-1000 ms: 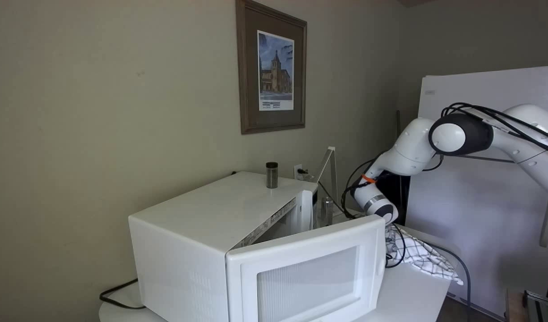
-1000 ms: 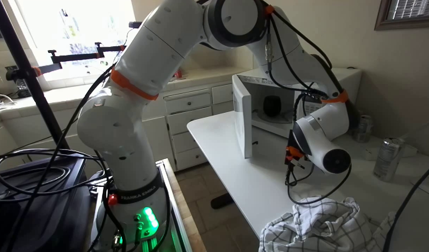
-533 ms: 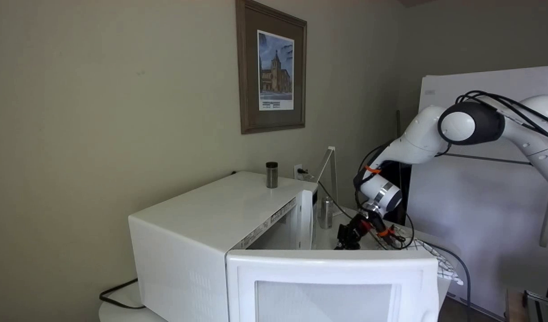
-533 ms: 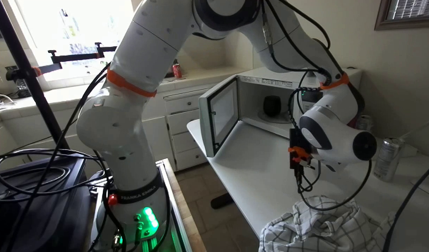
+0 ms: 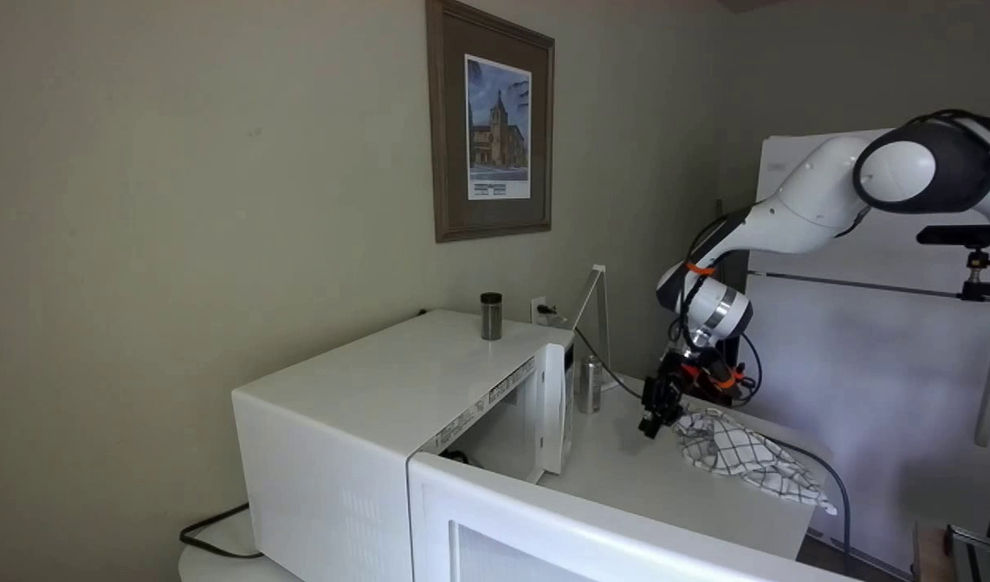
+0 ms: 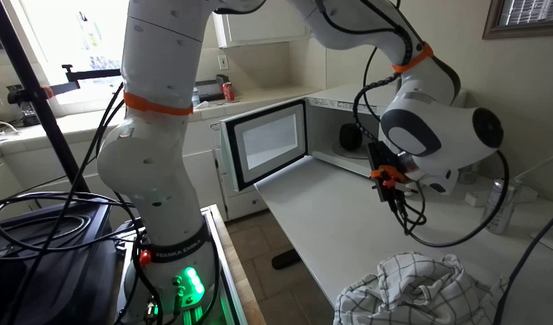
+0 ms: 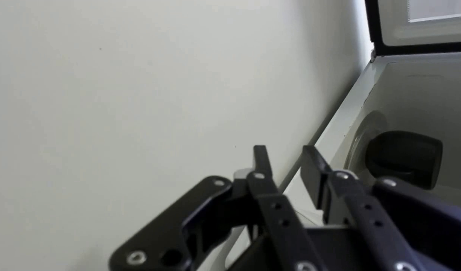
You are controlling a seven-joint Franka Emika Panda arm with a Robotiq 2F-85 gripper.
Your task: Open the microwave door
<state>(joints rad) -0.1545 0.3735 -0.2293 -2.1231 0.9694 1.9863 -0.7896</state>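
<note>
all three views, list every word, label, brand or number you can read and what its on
"FRANKA EMIKA", on the robot's base ring
Strip on the microwave: printed, too small to read
Caption on the framed print: too blurred to read
Badge on the fridge: too small to read
Red can: any lettering too small to read
Nearer silver can: any print too blurred to read
Wrist view: no text seen

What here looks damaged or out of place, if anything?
The checked cloth lies crumpled near the edge of the table, not folded. In the wrist view, small dark marks dot the lower rim of the microwave: chips or dirt, I cannot tell.
</note>
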